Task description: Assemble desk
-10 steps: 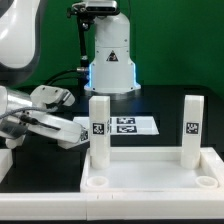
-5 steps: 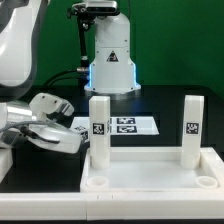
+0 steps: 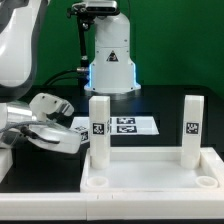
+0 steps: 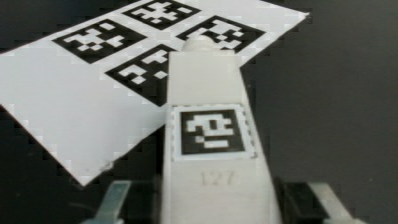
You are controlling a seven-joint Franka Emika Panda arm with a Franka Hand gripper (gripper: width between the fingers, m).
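Note:
The desk top, a white rimmed tray, lies at the front of the black table. Two white legs stand upright on it, one at the exterior view's left and one at its right, each with a tag. A third white leg with a tag lies flat in the wrist view, its far end over the marker board. My gripper straddles this leg's near end. The gripper is closed on the leg. In the exterior view the gripper hangs low, left of the tray.
The marker board lies behind the tray. The robot's white base stands at the back before a green backdrop. A white block sits at the table's left edge.
The hand barely moved beside the left upright leg, while the gripper closed. The desk top and its two legs have not moved.

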